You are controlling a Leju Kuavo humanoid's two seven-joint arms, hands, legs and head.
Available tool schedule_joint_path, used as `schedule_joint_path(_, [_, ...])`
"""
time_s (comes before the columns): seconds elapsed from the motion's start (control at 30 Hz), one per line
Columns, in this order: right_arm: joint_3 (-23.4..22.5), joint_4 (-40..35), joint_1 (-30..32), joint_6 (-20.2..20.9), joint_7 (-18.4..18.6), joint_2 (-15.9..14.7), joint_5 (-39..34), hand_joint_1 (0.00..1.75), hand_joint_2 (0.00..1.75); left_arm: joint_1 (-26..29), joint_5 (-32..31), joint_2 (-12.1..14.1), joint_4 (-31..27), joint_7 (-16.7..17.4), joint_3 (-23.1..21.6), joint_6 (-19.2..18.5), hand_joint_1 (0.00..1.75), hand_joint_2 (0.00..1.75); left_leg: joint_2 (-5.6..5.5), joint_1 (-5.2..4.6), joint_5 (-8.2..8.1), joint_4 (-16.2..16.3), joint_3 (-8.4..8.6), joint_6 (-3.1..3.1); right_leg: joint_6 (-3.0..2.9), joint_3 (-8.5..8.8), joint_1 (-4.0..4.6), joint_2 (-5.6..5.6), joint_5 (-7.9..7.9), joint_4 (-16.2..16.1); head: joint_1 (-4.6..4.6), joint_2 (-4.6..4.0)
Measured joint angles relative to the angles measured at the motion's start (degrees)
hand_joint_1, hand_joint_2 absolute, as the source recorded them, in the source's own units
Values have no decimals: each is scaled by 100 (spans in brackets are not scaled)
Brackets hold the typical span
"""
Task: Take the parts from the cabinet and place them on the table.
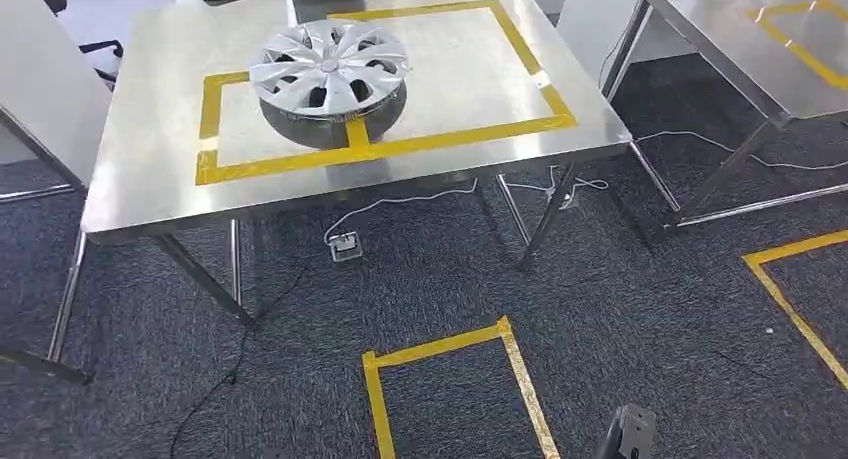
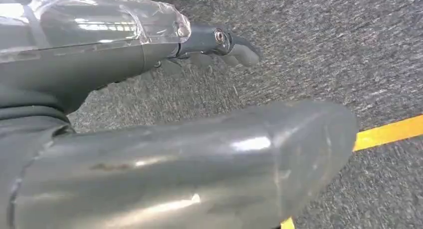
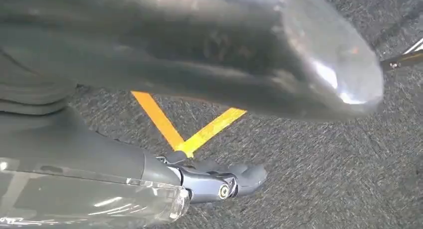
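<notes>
One steel desk (image 1: 150, 179) takes up most of the room ahead of the robot, with another steel desk (image 1: 740, 29) off to the right and the edge of a third at the far left. Dark grey carpet (image 1: 650, 319) runs underneath all of them, marked with yellow tape: an open-ended rectangle (image 1: 455, 379) on the floor just in front of the robot and a corner of another outline at the right. On the middle desk's top a large yellow tape frame (image 1: 470, 134) is split into two boxes. A silver wheel cover (image 1: 328, 71) rests face up on the steel top, sitting near the middle of the desk and straddling the tape line between the two boxes. A thin white cable (image 1: 420, 194) trails over the carpet below the desk to a small floor socket (image 1: 345, 245).

Both arms hang low over the carpet. The left hand (image 2: 219, 47) holds nothing; its fingers reach out loosely together, blurred at the tips. The right hand (image 3: 219, 181) is likewise empty, its fingers slightly bent and grasping nothing, above a yellow tape corner (image 3: 187, 139) on the floor.
</notes>
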Motion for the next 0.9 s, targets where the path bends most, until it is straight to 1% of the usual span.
schedule_joint_path(0.07, [9,46,-28,7,48,7,0,0,0,1,4,0,2,15,0,0,0,0,25,19,70,-3,-40,-86,-36,-27,19,5,-29,-35,-11,0])
schedule_joint_path(0.1, [24,64,-18,9,72,7,0,0,0,9,9,0,0,24,0,-2,0,0,31,16,98,-1,-47,-128,-71,-60,19,6,-4,-62,-13,0])
schedule_joint_path(0.13, [57,92,-5,9,107,30,2,0,0,14,9,5,2,35,0,-2,0,0,24,33,23,53,-88,-150,-127,-55,-21,-28,65,-126,-15,0])
schedule_joint_path(0.17, [72,112,-3,11,131,44,9,0,0,15,9,7,0,55,0,-2,0,0,-4,31,-191,225,-167,-174,-175,-89,-3,-28,102,-128,-50,0])
schedule_joint_path(0.2, [94,131,-2,11,165,59,17,0,0,13,9,13,2,74,0,-2,0,0,-26,37,-480,583,-310,-182,-203,-139,9,-30,129,-116,-109,0])
schedule_joint_path(0.23, [101,151,11,13,196,70,39,0,0,14,9,22,2,94,0,-4,0,0,-31,40,-746,1034,-474,-194,-218,-188,26,-31,150,-98,-157,0])
schedule_joint_path(0.27, [116,175,29,18,223,77,68,0,0,17,11,26,2,122,0,-9,0,0,-33,36,-951,1475,-623,-208,-232,-236,46,-37,169,-79,-192,0])
schedule_joint_path(0.3, [158,210,49,18,245,81,96,0,0,25,13,35,2,133,0,-9,0,0,-33,37,-1009,1744,-695,-215,-238,-287,65,-47,186,-49,-221,0])
schedule_joint_path(0.33, [186,230,66,18,247,85,114,0,0,31,18,35,2,133,0,-11,0,0,-32,36,-936,1728,-637,-209,-238,-333,77,-48,194,-17,-223,0])
schedule_joint_path(0.37, [230,258,76,9,251,92,127,0,0,34,28,35,2,111,0,-11,0,0,-30,34,-770,1511,-484,-193,-234,-381,92,-46,197,28,-240,0])
schedule_joint_path(0.4, [238,271,76,2,254,90,140,0,0,34,28,35,2,85,0,-11,0,0,-30,34,-554,1126,-218,-165,-234,-410,97,-42,197,66,-245,0])
schedule_joint_path(0.43, [247,280,70,5,254,90,153,0,0,31,31,37,2,65,2,-11,0,0,-31,26,-353,622,101,-123,-232,-438,106,-35,195,103,-251,0])
schedule_joint_path(0.47, [286,293,65,22,251,90,157,0,0,20,31,42,2,65,4,-11,0,0,-43,0,-385,228,300,-41,-224,-460,98,-36,190,140,-252,0])
schedule_joint_path(0.5, [323,297,54,46,254,90,151,0,0,15,31,44,0,81,7,-11,0,0,-31,-15,-385,155,385,-4,-190,-497,124,-32,199,174,-254,0])
schedule_joint_path(0.53, [348,302,54,64,258,79,138,0,0,17,4,33,0,120,4,-11,0,0,-26,-26,-367,136,363,-4,-157,-499,111,-37,217,175,-245,0])
schedule_joint_path(0.6, [389,310,60,101,289,77,118,0,0,18,-63,29,0,175,4,-11,0,0,-39,-27,-390,84,357,32,-99,-519,115,-34,254,174,-260,0])
schedule_joint_path(0.63, [405,315,74,114,293,70,114,0,0,17,-99,15,0,203,4,-11,0,0,-31,44,-336,13,361,78,-70,-549,133,-24,218,192,-260,0])
schedule_joint_path(0.67, [437,321,93,129,299,79,105,0,0,13,-138,15,2,258,4,-15,0,0,-31,47,-306,-11,353,101,-18,-577,113,-7,97,285,-240,0])
schedule_joint_path(0.7, [483,328,109,144,312,76,53,0,0,12,-183,-4,0,349,4,-24,0,0,-32,50,-282,-12,319,135,37,-697,79,-2,-143,595,-186,0])
schedule_joint_path(0.73, [494,343,121,149,356,77,4,0,0,14,-214,-4,0,431,2,-26,0,0,-33,47,-264,-10,292,139,82,-866,49,-1,-387,1020,-151,0])
schedule_joint_path(0.77, [516,372,137,153,405,79,-51,0,0,23,-227,-4,0,492,0,-26,0,0,-35,46,-245,-8,262,137,116,-1035,32,-1,-593,1455,-135,0])
schedule_joint_path(0.8, [531,402,169,151,444,81,-83,0,0,29,-240,2,2,520,0,-20,0,0,-36,46,-220,-5,228,133,142,-1180,15,0,-752,1841,-116,0])
schedule_joint_path(0.83, [536,420,193,142,474,79,-123,0,0,34,-249,11,4,540,0,-13,0,0,-38,46,-202,-1,200,125,159,-1226,-3,-1,-769,2015,-98,0])
schedule_joint_path(0.87, [544,435,203,125,501,76,-144,0,0,37,-249,22,4,538,0,-9,0,0,-38,46,-186,6,179,106,167,-1139,-13,-1,-636,1892,-92,0])
schedule_joint_path(0.9, [562,450,197,110,527,72,-164,0,0,38,-245,31,4,511,0,-2,0,0,-35,47,-177,10,168,91,167,-929,-20,-2,-395,1512,-76,0])
